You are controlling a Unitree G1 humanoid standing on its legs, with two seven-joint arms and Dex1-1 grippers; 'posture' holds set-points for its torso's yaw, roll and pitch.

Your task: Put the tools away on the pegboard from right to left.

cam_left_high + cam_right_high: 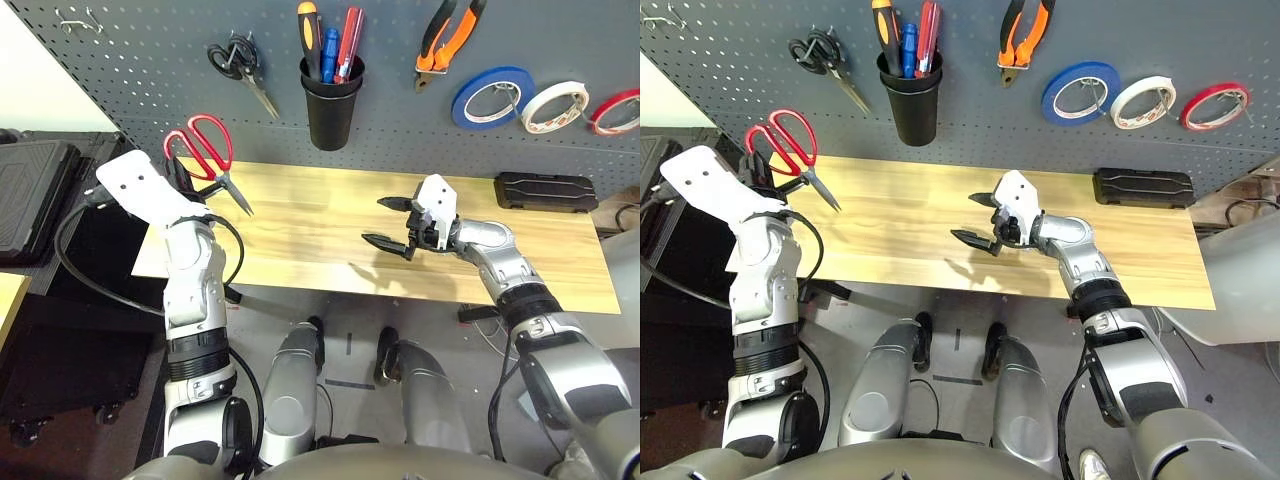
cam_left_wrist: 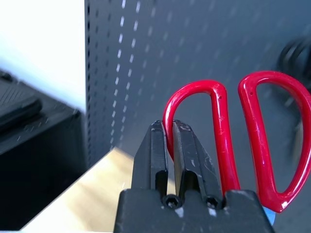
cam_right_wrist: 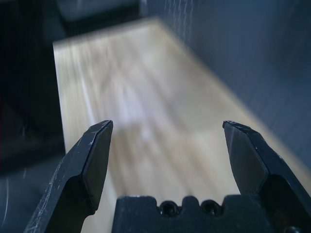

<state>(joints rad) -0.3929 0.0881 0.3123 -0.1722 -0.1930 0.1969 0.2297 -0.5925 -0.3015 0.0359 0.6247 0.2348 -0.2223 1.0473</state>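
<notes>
My left gripper (image 1: 184, 178) is shut on the red-handled scissors (image 1: 205, 147), held in the air off the table's left end, in front of the pegboard (image 1: 140, 70). In the left wrist view the fingers (image 2: 155, 145) pinch one red handle loop (image 2: 194, 97). The blades point down toward the table. My right gripper (image 1: 388, 222) hovers open over the middle of the wooden table (image 1: 300, 240), holding nothing. On the pegboard hang the whitish tape roll (image 1: 555, 105) and the pliers (image 1: 448, 35). The screwdriver (image 1: 308, 30) stands in the black cup (image 1: 332, 100).
Black-handled scissors (image 1: 240, 65) hang left of the cup. Blue tape (image 1: 492, 97) and red tape (image 1: 617, 110) flank the whitish roll. Bare wire hooks (image 1: 75, 20) sit at the board's top left. A black case (image 1: 545, 190) lies at the table's back right.
</notes>
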